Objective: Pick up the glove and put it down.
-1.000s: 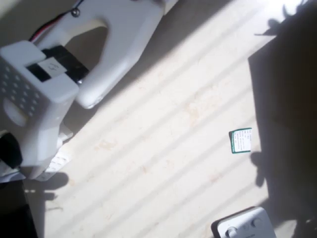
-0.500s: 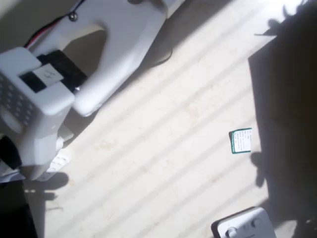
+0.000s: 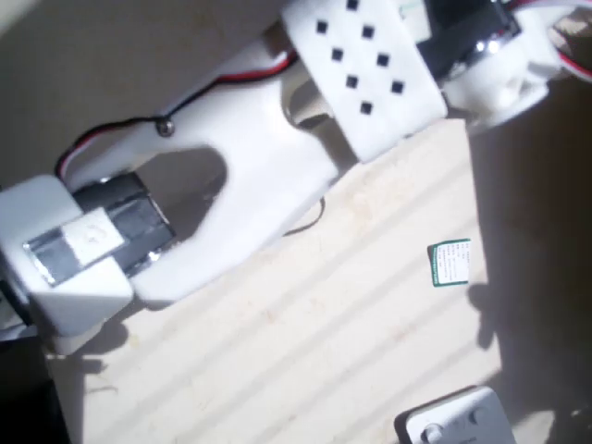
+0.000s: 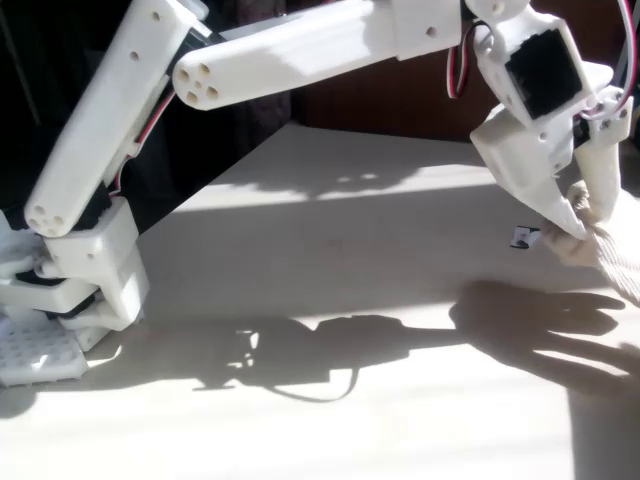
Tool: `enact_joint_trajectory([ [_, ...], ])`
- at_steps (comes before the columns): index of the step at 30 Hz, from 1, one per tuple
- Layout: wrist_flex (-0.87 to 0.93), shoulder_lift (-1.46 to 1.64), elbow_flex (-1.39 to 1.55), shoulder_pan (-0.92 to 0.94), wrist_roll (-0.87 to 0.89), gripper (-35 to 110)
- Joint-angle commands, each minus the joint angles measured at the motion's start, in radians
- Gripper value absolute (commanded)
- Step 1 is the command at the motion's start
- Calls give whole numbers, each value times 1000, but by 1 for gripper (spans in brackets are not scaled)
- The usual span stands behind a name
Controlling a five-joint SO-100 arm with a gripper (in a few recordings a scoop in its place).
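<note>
In the fixed view the glove [image 4: 605,245] hangs at the right edge above the bench [image 4: 330,300], pinched at its top by the gripper [image 4: 582,222], while the overhead view shows a green-edged card [image 3: 450,263] and a white box [image 3: 458,424] lying apart.

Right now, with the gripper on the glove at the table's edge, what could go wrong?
The gripper seems to pinch only the top of the glove, so it could slip out on the lift. The glove hangs near the table edge; a drop might land off it. Hard sun and shadow hide the grip, so check before moving.
</note>
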Motion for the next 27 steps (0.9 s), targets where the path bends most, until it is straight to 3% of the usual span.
enact_joint_trajectory([
  [1,43,114,-32,86,-34,0],
  [12,189,150,-32,353,-38,0],
  [27,190,63,-18,566,-40,0],
])
